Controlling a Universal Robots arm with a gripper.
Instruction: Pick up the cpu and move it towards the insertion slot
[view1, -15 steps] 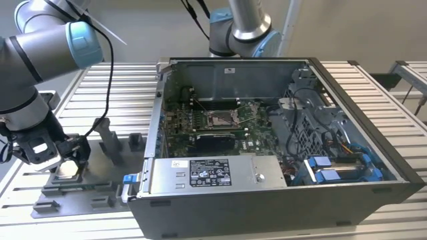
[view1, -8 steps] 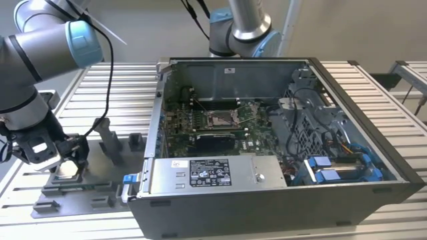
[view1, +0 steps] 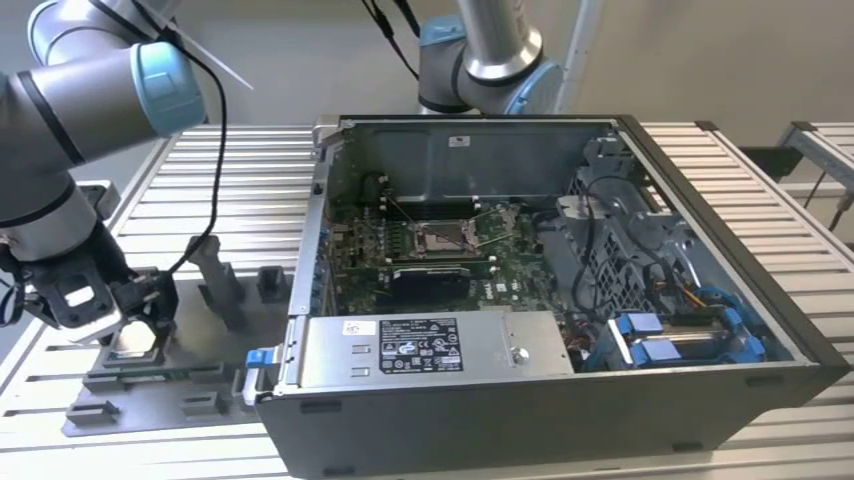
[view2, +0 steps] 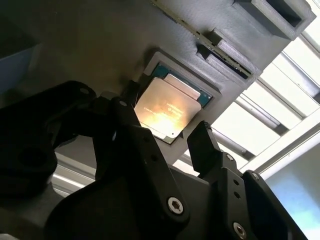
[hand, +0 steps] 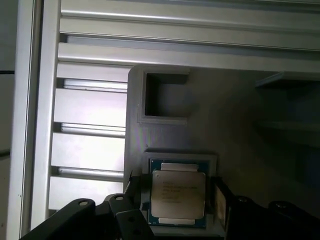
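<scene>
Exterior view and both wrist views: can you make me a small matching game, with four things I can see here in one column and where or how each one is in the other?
Things
1. cpu
2. insertion slot
3. silver box
4. gripper

Places or states
A. on the green board inside the computer case
B. lying in a recess of the grey fixture
C. along the case's near edge, with a white label on top
D. open, straddling the cpu

Pairs: 1-B, 2-A, 3-C, 4-D
</scene>
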